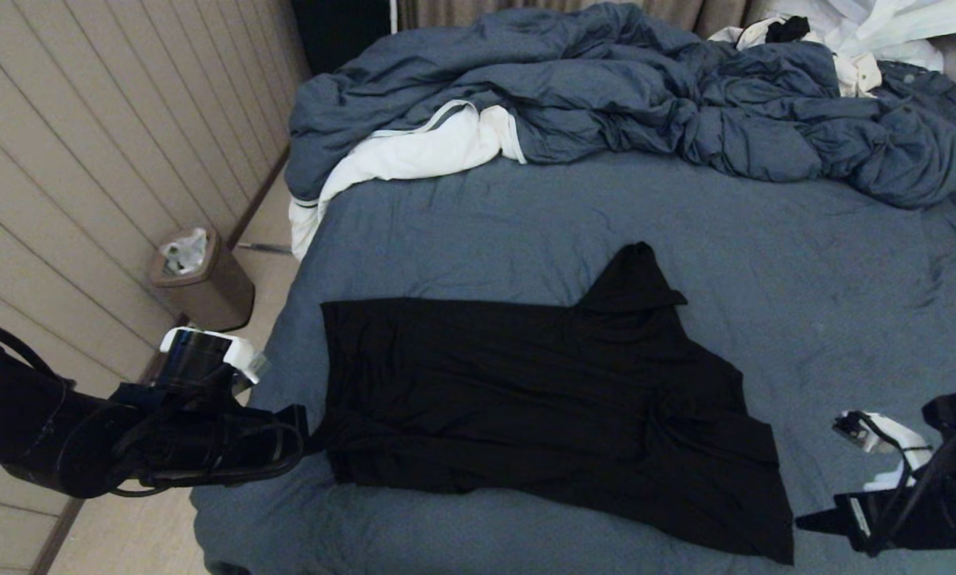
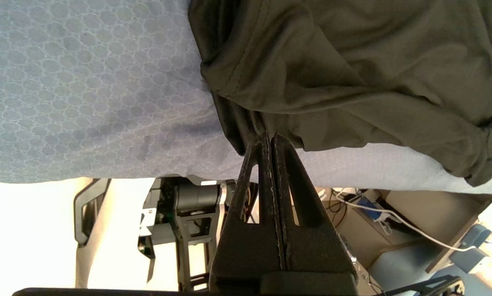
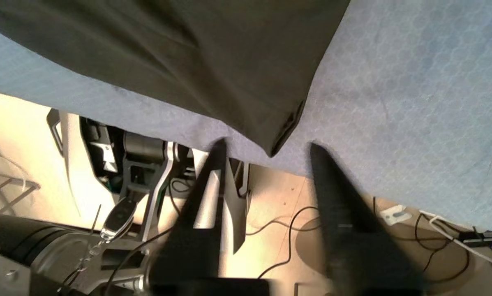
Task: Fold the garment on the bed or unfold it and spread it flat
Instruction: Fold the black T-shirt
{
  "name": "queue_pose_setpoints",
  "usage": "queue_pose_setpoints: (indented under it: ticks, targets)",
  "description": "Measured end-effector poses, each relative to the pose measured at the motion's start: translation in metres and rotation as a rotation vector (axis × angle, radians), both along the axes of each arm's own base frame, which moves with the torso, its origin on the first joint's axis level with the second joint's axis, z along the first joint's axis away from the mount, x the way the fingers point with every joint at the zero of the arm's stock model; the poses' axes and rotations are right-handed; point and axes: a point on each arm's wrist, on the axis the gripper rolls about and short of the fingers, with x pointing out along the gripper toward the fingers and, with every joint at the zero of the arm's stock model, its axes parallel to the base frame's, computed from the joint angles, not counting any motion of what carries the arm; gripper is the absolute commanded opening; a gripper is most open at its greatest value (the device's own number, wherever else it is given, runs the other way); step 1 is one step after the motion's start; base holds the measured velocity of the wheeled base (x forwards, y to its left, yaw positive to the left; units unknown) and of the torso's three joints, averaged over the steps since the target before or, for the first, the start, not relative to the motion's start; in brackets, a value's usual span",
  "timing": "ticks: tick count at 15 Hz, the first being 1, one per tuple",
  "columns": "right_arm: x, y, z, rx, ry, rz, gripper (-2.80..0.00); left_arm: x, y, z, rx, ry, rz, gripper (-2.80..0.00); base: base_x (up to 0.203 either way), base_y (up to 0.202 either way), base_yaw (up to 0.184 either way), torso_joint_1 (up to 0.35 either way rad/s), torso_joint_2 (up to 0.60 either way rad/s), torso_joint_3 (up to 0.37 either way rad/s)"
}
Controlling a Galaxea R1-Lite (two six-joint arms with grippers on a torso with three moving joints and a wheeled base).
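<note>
Our left claw point(image 2: 271, 137) is pinched tight on the garment point(image 1: 541, 399) at the bed's point(image 1: 462, 224) left edge. Our right claw point(image 3: 266, 150), fingers parted and empty, sits just off the shirt's near-right corner.

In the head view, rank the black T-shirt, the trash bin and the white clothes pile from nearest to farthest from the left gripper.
Measured from the left gripper, at the bed's near left edge:
1. The black T-shirt: its near left corner is pinched in the shut fingers.
2. The trash bin: on the floor by the wall, beyond the gripper.
3. The white clothes pile: at the bed's far right corner.
</note>
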Motion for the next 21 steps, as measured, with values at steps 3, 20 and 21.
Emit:
queue_pose_setpoints:
  ticks: [3, 20, 21]
  targets:
    - [-0.004, -0.003, -0.002, 0.003, -0.001, -0.019, 0.00, 0.000, 0.000, 0.000, 0.000, 0.001, -0.001, -2.80, 0.000, 0.000, 0.000, 0.000, 0.00, 0.000]
    - [0.128, 0.093, 0.021, -0.034, -0.189, 0.064, -2.80, 0.000, 0.000, 0.000, 0.000, 0.003, 0.003, -2.80, 0.000, 0.000, 0.000, 0.000, 0.00, 0.000]
    - [0.130, 0.095, 0.019, -0.031, -0.183, 0.065, -2.80, 0.000, 0.000, 0.000, 0.000, 0.003, 0.003, -2.80, 0.000, 0.000, 0.000, 0.000, 0.00, 0.000]
